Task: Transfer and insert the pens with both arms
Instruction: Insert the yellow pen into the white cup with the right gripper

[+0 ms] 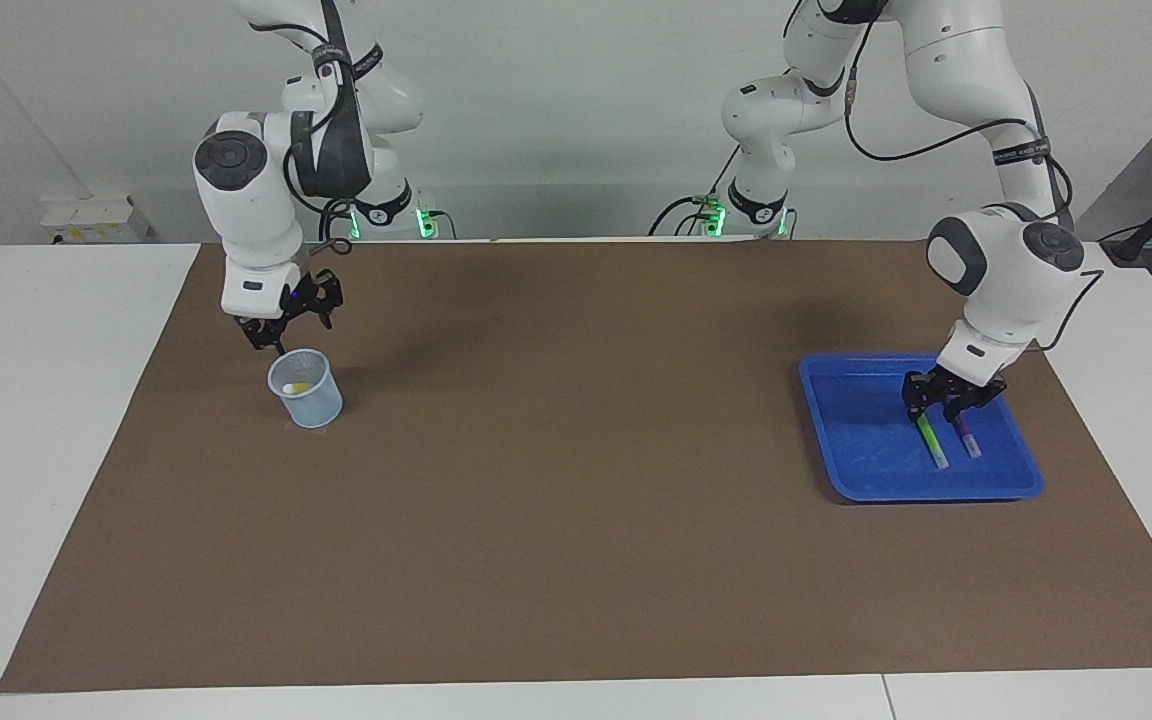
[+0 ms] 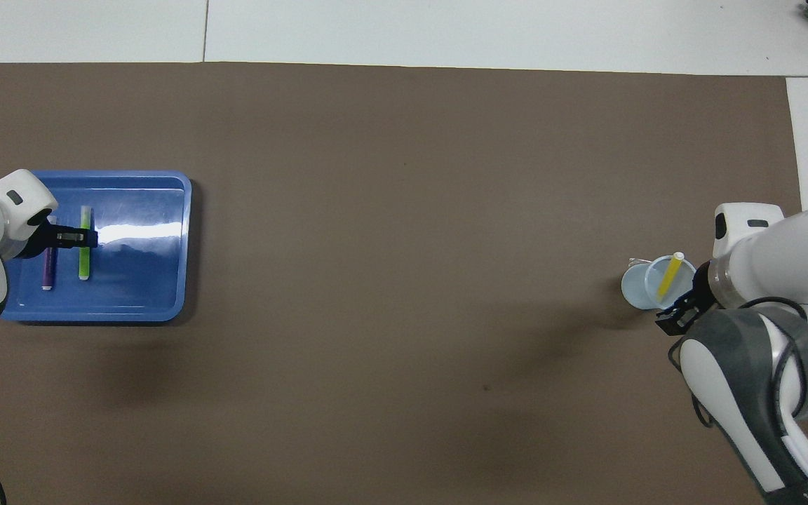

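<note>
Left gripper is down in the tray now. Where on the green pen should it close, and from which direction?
Grip the green pen mid-barrel, coming straight down, fingers across its width. It lies flat in the blue tray beside the purple pen, so only its top is reachable. The left gripper is over it.

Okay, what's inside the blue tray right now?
In the tray lie a green pen and a purple pen, side by side. The left gripper covers their upper ends.

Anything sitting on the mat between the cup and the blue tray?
Nothing: between the cup and the blue tray only bare brown mat shows, clearest in the overhead view.
</note>
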